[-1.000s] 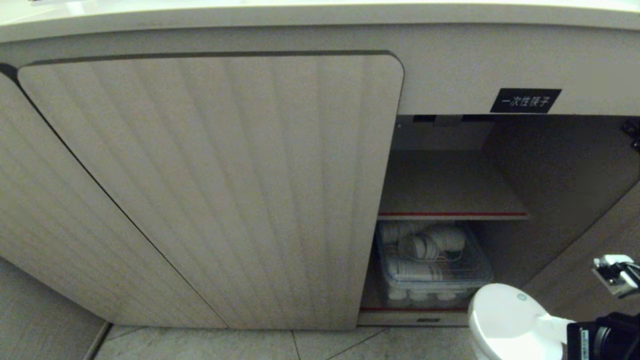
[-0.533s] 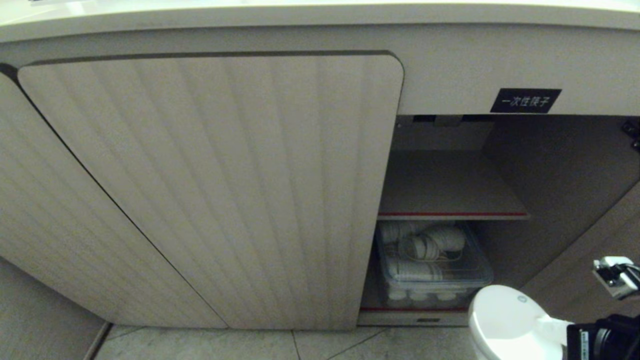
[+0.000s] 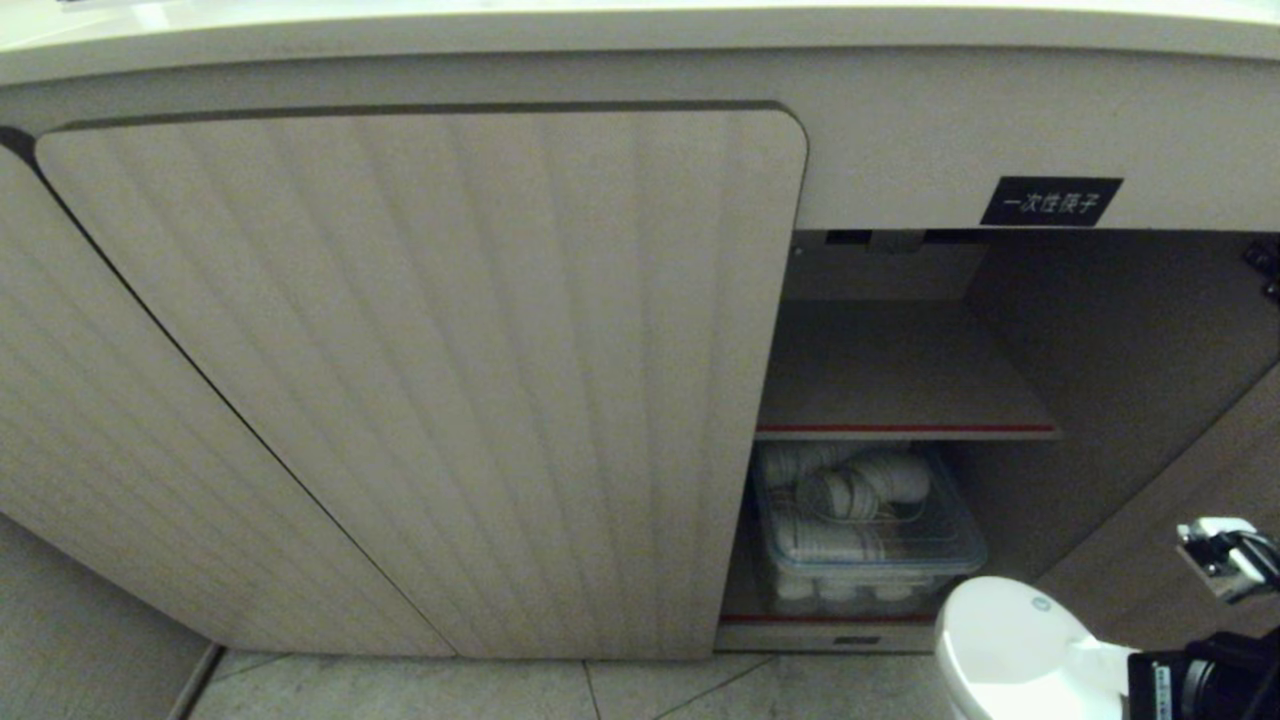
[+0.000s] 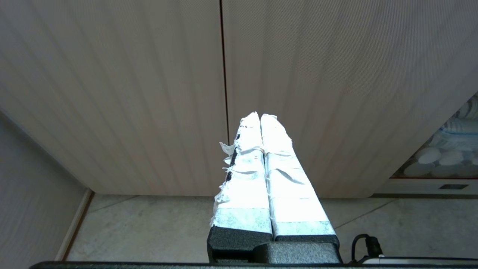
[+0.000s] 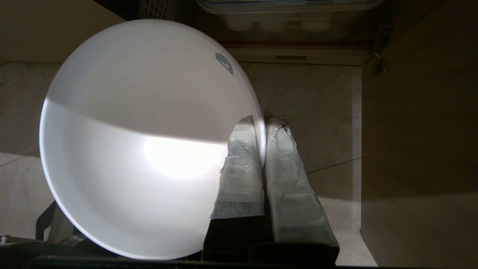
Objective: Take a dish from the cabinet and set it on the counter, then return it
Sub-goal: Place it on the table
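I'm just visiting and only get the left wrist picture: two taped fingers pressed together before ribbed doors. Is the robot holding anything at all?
Observer: Yes. The right gripper is shut on the rim of a white bowl.
Operator: Where is that?
Observer: In the head view, low on the right, in front of the cabinet, whose right compartment stands open.
Operator: What's inside?
Observer: A clear bin of white dishes sits under a red-edged shelf.

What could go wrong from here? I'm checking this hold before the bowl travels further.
The right claw pinches only the rim of the white bowl, so the bowl may pivot or slip onto the tiled floor. The cabinet opening is narrow beside the closed door; the bowl could clip it.
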Controlling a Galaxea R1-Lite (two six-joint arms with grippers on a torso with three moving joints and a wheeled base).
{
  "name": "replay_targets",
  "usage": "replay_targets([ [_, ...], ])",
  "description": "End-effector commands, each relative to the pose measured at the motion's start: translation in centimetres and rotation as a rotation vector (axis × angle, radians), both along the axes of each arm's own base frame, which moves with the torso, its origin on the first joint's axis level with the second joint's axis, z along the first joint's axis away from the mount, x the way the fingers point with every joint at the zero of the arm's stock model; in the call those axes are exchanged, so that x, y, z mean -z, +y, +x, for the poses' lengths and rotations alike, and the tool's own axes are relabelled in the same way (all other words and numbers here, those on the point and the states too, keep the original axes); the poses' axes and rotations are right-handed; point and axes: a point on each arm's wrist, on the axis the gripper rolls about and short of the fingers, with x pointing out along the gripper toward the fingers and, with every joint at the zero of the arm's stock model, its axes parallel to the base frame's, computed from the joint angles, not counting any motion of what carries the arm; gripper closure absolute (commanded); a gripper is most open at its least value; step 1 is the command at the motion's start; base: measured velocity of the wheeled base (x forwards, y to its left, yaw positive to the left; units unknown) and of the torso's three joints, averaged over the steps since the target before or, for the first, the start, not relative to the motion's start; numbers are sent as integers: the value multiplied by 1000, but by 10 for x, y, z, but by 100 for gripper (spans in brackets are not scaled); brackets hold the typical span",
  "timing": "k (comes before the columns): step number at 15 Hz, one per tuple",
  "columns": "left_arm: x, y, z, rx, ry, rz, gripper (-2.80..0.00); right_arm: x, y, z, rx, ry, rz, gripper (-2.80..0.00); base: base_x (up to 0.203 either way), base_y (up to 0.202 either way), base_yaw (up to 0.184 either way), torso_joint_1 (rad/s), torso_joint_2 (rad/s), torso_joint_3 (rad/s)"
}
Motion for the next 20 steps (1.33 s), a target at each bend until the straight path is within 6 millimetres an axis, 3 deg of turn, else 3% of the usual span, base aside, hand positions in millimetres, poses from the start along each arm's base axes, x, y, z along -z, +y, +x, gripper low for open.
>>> replay_targets([
  [1,0,0,0,-1,0,-1,0,1,1,1,-1,-1,2,0,0,0,0,0,0,0],
  [20,0,0,0,-1,-1,-1,0,12,5,-7,-56,-24,-2,0,0,0,0,0,0,0],
])
